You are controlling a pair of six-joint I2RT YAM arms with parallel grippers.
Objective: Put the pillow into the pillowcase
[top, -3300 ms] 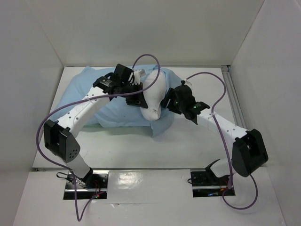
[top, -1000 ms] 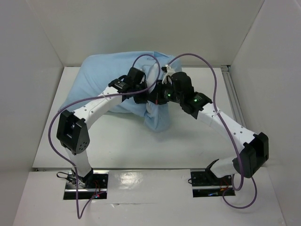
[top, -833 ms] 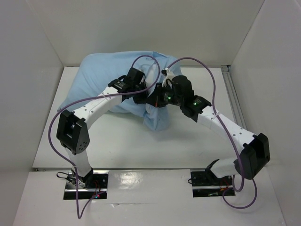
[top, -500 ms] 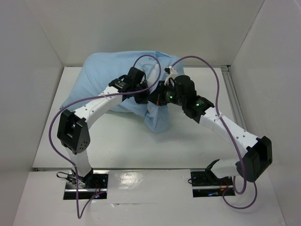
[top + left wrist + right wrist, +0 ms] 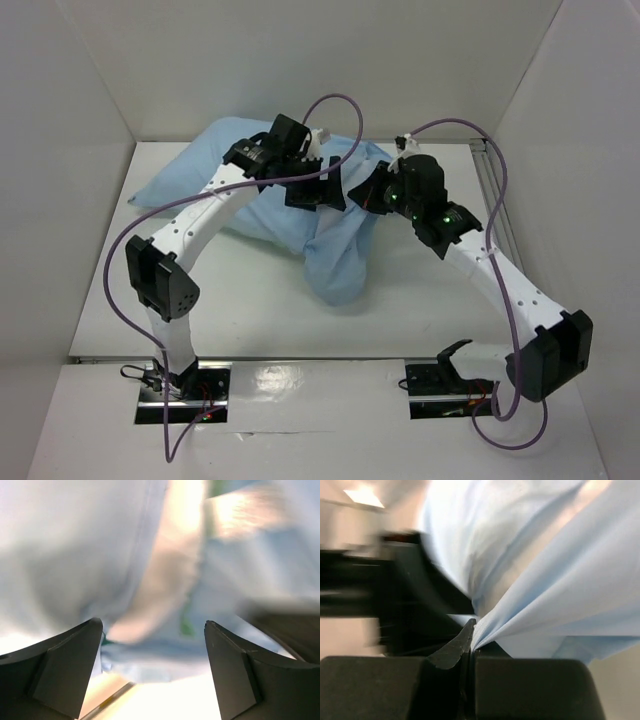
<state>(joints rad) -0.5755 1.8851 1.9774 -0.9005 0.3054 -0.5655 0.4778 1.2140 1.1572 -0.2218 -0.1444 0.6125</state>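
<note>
A white table (image 5: 250, 310) is sitting boxed in by plain white walls (image 5: 300, 60), with a metal rail (image 5: 497, 205) running along its right edge. A light blue pillowcase (image 5: 338, 250) is lying bunched and puffed at the far middle of the table, one limp flap trailing toward the near side. The left gripper (image 5: 152, 625) is hovering over the cloth with its fingers spread apart. The right gripper (image 5: 471, 630) is pinching a fold of the pillowcase between closed fingers. Purple cables (image 5: 120, 250) are looping over both arms.
</note>
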